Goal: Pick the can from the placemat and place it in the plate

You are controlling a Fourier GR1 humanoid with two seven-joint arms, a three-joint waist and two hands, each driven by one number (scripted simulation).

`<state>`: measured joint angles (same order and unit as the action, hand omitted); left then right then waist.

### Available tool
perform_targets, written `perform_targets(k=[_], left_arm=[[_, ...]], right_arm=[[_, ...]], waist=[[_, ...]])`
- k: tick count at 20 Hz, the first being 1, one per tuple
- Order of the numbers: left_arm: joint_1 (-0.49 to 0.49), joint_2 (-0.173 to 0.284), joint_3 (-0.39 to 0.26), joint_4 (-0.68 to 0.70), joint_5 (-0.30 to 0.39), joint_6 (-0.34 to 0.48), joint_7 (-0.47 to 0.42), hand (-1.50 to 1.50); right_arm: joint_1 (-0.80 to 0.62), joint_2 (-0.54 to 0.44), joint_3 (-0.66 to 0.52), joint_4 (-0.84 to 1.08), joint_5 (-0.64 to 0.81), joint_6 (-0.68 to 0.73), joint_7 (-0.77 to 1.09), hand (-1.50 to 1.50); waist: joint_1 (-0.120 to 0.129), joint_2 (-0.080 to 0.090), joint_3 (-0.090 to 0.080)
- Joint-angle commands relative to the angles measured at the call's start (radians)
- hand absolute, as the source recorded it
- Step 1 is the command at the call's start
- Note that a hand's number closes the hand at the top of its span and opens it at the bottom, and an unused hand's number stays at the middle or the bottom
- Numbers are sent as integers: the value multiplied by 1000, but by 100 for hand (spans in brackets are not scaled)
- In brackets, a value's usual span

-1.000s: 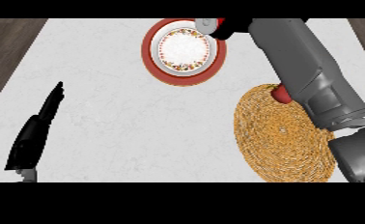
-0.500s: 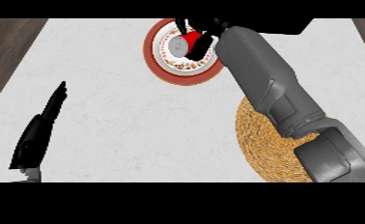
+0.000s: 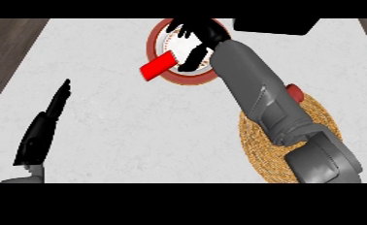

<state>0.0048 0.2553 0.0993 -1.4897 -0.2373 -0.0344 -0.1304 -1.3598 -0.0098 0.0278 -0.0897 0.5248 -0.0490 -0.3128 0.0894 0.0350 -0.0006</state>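
Since a moment ago my right hand has spread its fingers over the plate; the can lies tilted across its near-left rim. My left hand rests open, near left.

The right hand and its forearm lie over the plate, and the red can sticks out over the plate's left rim. The left hand rests at the counter's left side; wide bare counter lies between it and the placemat
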Motion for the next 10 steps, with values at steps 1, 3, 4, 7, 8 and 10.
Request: perform_targets(k=[1, 3, 4, 7, 8, 10], left_arm=[[2, -3, -4, 1, 4, -8, -23, 0], [20, 16, 23, 13, 25, -25, -27, 0], [15, 28, 24, -1, 9, -17, -19, 0], [-16, -2, 13, -4, 4, 5, 16, 0], [-6, 15, 26, 24, 9, -7, -6, 0], [18, 10, 16, 9, 0, -4, -19, 0]], right_arm=[[35, 9, -39, -2, -42, -47, -16, -150], [28, 10, -95, -37, -91, -56, -53, -150], [20, -4, -134, -49, -129, -48, -61, -150], [19, -26, -196, -57, -184, -82, -45, -150], [4, -32, -219, -68, -205, -99, -31, -150], [36, -93, -240, -54, -219, -95, -44, -150]], waist=[[20, 4, 0], [-5, -3, 1], [-3, -1, 2], [-13, -3, 2], [-17, -5, 1], [-10, -2, 1]])
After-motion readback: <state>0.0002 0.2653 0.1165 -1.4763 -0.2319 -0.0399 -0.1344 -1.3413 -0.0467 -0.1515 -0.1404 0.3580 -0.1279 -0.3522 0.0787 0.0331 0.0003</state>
